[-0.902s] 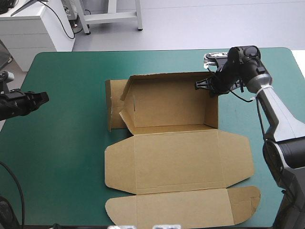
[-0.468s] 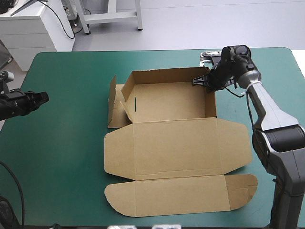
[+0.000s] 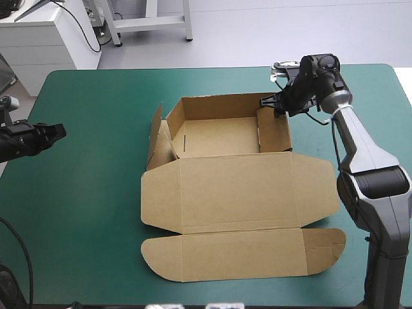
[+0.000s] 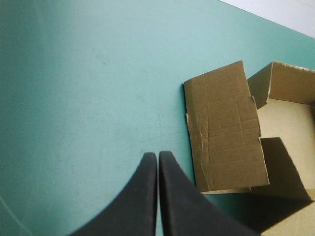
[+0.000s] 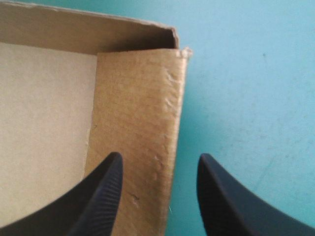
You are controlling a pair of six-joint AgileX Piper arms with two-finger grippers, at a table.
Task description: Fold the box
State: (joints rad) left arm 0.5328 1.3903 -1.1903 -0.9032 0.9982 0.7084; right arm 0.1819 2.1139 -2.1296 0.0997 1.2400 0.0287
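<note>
Since the earlier frames, the right side flap (image 3: 270,131) of the box (image 3: 219,138) has swung from standing along the tray's right edge to leaning inward over the tray floor. The far wall (image 3: 219,107) now stands steeper, and the left side flap (image 3: 156,134) still stands at a tilt. The right tool (image 3: 271,105) has stayed at the tray's far right corner, and the left tool (image 3: 58,132) has not moved from the worktop's left edge.

The brown box sits around the middle of the teal-green cover. Its open tray is toward the far side. Its lid (image 3: 235,193) lies flat toward the near edge, with the front flap (image 3: 244,256) flat beyond it, nearest the robot.

In the right wrist view, the right tool's black fingers stand well apart, astride the outer edge of the right side flap. One finger is over the flap's board and the other is outside it, above the bare cover. Whether either finger touches the board cannot be told.

In the left wrist view, the left tool's fingers meet in a closed point above bare cover, holding nothing. The left side flap is ahead of them and to one side, apart from them.
</note>
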